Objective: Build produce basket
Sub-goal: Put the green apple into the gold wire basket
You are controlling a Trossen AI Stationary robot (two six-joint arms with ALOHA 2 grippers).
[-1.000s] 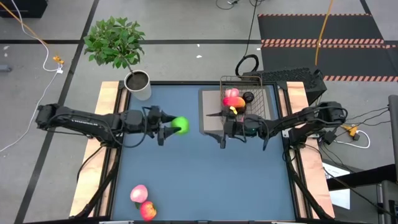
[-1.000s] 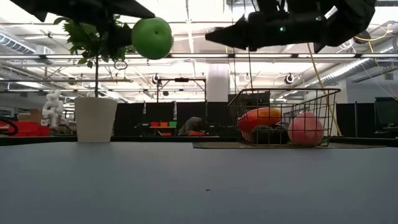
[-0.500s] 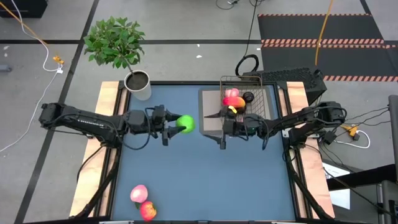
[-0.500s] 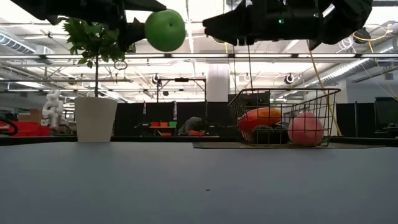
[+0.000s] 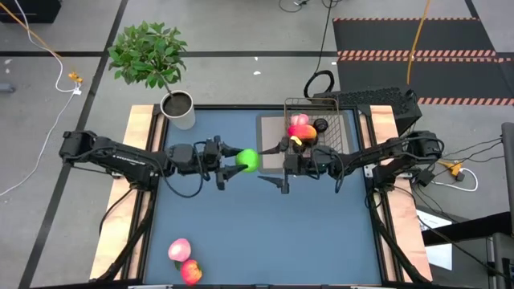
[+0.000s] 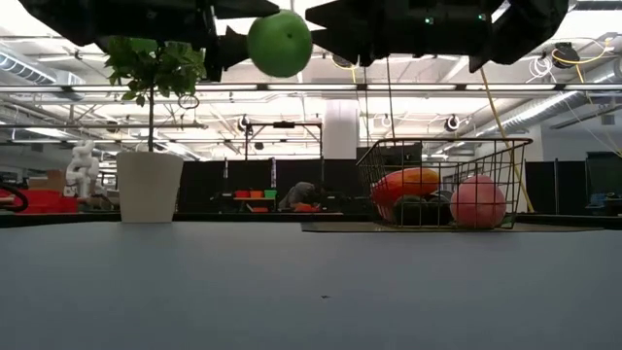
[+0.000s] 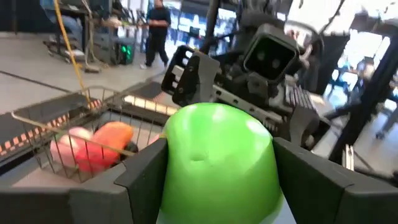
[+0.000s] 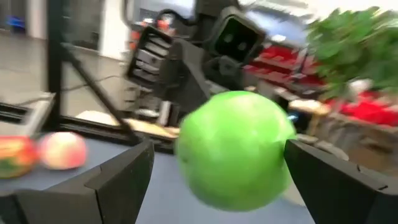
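green and glossy, the apple (image 5: 248, 160) sits clamped in the left end effector (image 5: 238, 162), held up in the air over the middle of the desk (image 5: 241, 233), well clear of the blue surface. facing it from the other side, the right end effector (image 5: 273, 164) has its fingers spread wide with nothing in them, and in its wrist view the apple sits between those open fingers, though i can't tell whether they touch it. to me it looks like a hand-over in mid-air, with the apple not yet passed across.

just behind the right arm's wrist, the wire basket (image 5: 337, 120) stands at the far right of the desk. it already holds some produce: a pink peach (image 6: 476, 202), an orange-red piece (image 6: 406, 183) and a small dark ball (image 5: 320, 125). so part of the filling is done.

what's left, as i judge it: the apple has to reach the basket, and two more fruits, a pink one (image 5: 179, 250) and a red-orange one (image 5: 191, 272), lie together at the near left edge of the desk, well apart from the basket.
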